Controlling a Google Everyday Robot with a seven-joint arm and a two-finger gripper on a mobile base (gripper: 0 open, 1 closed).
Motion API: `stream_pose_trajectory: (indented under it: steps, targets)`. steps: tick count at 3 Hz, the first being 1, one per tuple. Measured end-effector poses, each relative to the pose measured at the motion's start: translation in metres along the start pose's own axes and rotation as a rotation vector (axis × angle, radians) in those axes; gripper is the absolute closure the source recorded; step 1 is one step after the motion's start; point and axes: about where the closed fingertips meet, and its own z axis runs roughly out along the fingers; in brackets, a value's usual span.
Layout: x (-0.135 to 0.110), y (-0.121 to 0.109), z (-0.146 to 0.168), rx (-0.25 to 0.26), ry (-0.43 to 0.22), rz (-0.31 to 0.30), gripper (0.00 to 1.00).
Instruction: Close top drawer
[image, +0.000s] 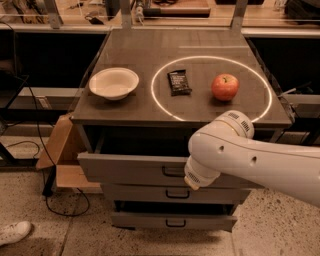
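The top drawer (130, 169) of the grey cabinet stands pulled out a little, with a dark gap between its front panel and the cabinet top. Its small dark loop handle (172, 171) shows at the centre of the panel. My white arm (235, 155) reaches in from the right and covers the right part of the drawer front, its rounded end just right of the handle. My gripper is in view at the arm's end, its fingers shut.
On the cabinet top (140, 55) sit a white bowl (114, 83), a dark snack bar (179, 82) and a red apple (225, 87). Two shallower drawers (150, 192) lie below. A cardboard box (60, 155) and cables lie at the left, and a shoe (12, 233) at the bottom left.
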Motion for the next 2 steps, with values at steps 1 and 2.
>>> stream_pose_trajectory:
  steps: [1, 2]
  targets:
    - [-0.0091, -0.0045, 0.0029, 0.005, -0.013, 0.002, 1.0]
    - [-0.0131, -0.005, 0.0037, 0.007, -0.023, 0.003, 1.0]
